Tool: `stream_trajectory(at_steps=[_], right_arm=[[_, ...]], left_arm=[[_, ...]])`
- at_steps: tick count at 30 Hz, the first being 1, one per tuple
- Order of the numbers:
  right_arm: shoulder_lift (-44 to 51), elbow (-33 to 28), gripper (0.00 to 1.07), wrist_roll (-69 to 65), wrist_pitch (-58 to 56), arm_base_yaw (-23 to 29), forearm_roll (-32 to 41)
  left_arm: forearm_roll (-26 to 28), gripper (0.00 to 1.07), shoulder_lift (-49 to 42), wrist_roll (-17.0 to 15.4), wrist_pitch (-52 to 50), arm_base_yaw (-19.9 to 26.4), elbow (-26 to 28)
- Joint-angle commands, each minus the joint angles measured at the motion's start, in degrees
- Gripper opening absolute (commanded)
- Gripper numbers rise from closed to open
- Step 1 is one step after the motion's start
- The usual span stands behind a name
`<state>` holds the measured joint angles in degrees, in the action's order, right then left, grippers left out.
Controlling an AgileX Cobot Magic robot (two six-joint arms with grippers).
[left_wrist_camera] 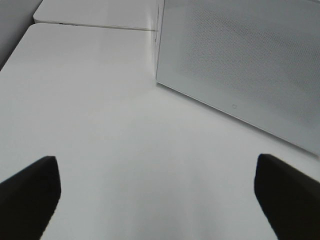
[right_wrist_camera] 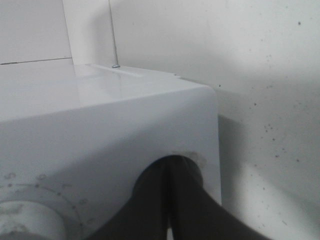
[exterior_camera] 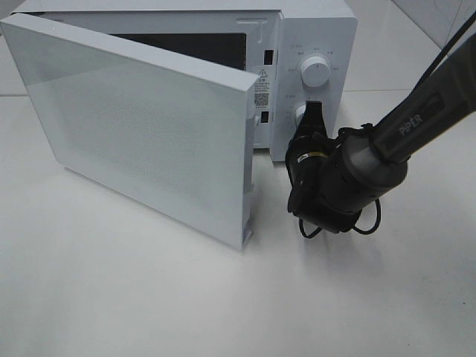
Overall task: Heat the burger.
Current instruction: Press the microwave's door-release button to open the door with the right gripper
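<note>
The burger is out of view in every frame. The white microwave [exterior_camera: 316, 30] stands at the back with its door [exterior_camera: 141, 126] partly open toward the front left. My right gripper [exterior_camera: 312, 111] is shut, and its tips rest against the control panel at the lower knob [exterior_camera: 300, 114], under the upper knob [exterior_camera: 315, 72]. In the right wrist view the closed fingers [right_wrist_camera: 150, 210] meet against the microwave's front [right_wrist_camera: 100, 140]. My left gripper [left_wrist_camera: 159, 200] is open over bare table, holding nothing, with the door's outer face [left_wrist_camera: 240, 60] ahead of it.
The open door juts out over the white table [exterior_camera: 149, 297], and its free edge [exterior_camera: 247, 223] stands close to my right arm [exterior_camera: 416, 119]. The dark oven opening [exterior_camera: 193, 48] shows only as a strip above the door. A wall [right_wrist_camera: 250, 75] is behind the microwave.
</note>
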<state>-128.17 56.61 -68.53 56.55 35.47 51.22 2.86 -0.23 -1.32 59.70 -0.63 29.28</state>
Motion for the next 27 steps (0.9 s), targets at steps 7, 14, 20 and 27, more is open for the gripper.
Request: stream_trajectory(at_steps=[7,14,20,27], right_arm=[[2.6,1.9,0.0,1.1,6.9,-2.5,-7.7],[5.0,-2.2,0.0,1.1,0.5,-1.8,-10.3],[8.1,-5.6,0.0,2.5,-1.9,-1.5,-9.5],[14.7,-12.4,0.0,9.3,-11.9,-1.4,-9.9]], left_arm=[[0.2,0.98,-1.2,-0.1,-0.4,0.2,-0.3],[0.2,0.98,-1.2,-0.1,-0.4,0.2,-0.3],[0.2,0.98,-1.2,-0.1,-0.4,0.2,-0.3],[0.2,0.98,-1.2,-0.1,-0.4,0.2,-0.3]])
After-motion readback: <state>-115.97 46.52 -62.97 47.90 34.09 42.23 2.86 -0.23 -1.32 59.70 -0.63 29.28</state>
